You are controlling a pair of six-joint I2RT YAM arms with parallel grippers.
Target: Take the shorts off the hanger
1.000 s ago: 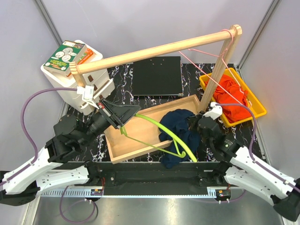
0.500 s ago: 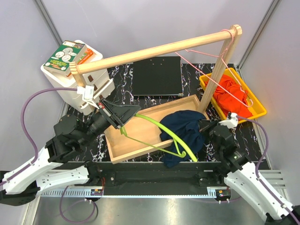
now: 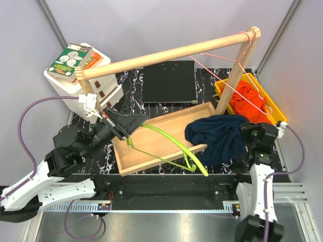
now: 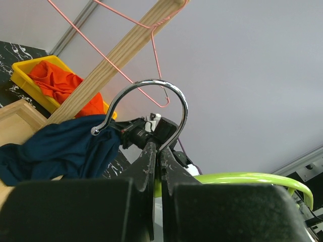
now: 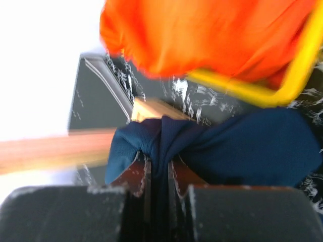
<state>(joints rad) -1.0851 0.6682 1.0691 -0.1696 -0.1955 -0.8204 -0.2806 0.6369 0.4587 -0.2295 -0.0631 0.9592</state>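
My left gripper point(image 3: 132, 121) is shut on the neck of a yellow-green hanger point(image 3: 169, 143), just below its chrome hook point(image 4: 146, 96), and holds it over the wooden tray point(image 3: 151, 151). My right gripper point(image 3: 247, 132) is shut on the navy shorts point(image 3: 219, 137) and holds them stretched to the right, off the hanger; their left end still lies over the tray's right end. In the right wrist view the navy cloth point(image 5: 212, 146) is pinched between the jaws. The orange shorts point(image 3: 250, 103) lie in the yellow bin point(image 3: 274, 109).
A wooden rail point(image 3: 166, 53) on a post point(image 3: 234, 80) crosses above the tray, with a pink wire hanger point(image 3: 237, 70) on it. A black board point(image 3: 169, 81) lies behind the tray. A white drawer unit with books on top stands at the far left.
My right gripper has swung to the right with the navy shorts, dragging them partly out past the tray's right end. The left gripper and hanger barely moved.
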